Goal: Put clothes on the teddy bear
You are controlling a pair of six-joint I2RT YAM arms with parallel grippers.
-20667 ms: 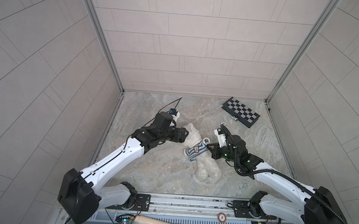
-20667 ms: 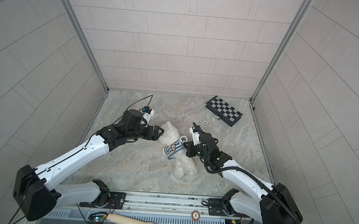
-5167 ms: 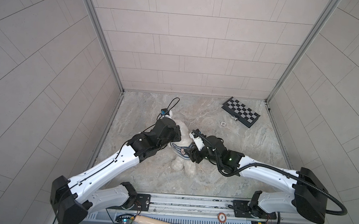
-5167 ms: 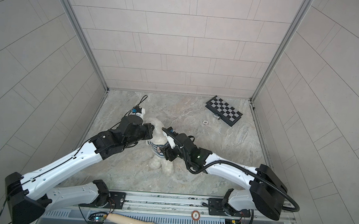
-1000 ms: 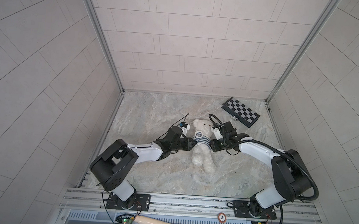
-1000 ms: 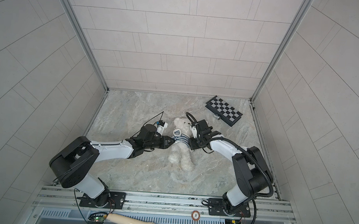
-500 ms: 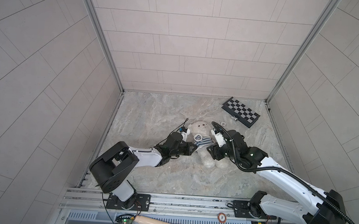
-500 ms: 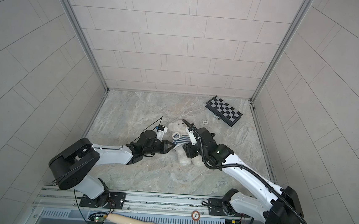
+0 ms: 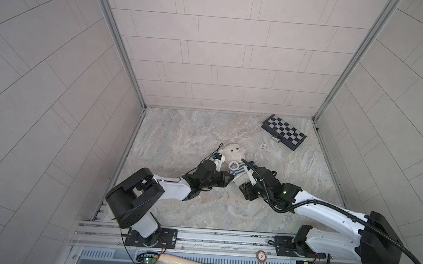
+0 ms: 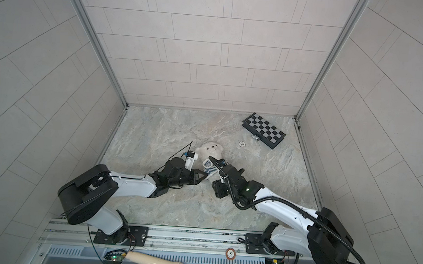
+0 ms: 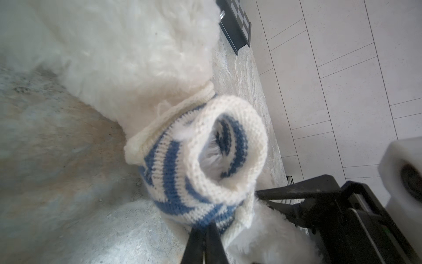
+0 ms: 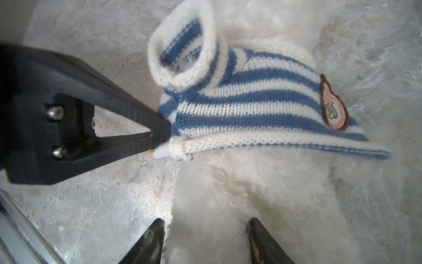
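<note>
You'll find the teddy bear (image 9: 234, 150) (image 10: 212, 149) mid-table, on its back, face up, head toward the far wall. Fur cream-white and fluffy. Blue-and-white striped shirt (image 12: 251, 107) (image 9: 238, 169) sits over its chest, hem riding high, belly fur bare below. Left-side sleeve (image 12: 182, 45) stands up, cuff gaping. Brown-edged badge (image 12: 333, 107) on the front.

The arms (image 9: 172, 189) have white links (image 9: 327, 215), black joints (image 9: 133, 198) and tapered black fingers (image 12: 127, 109).
</note>
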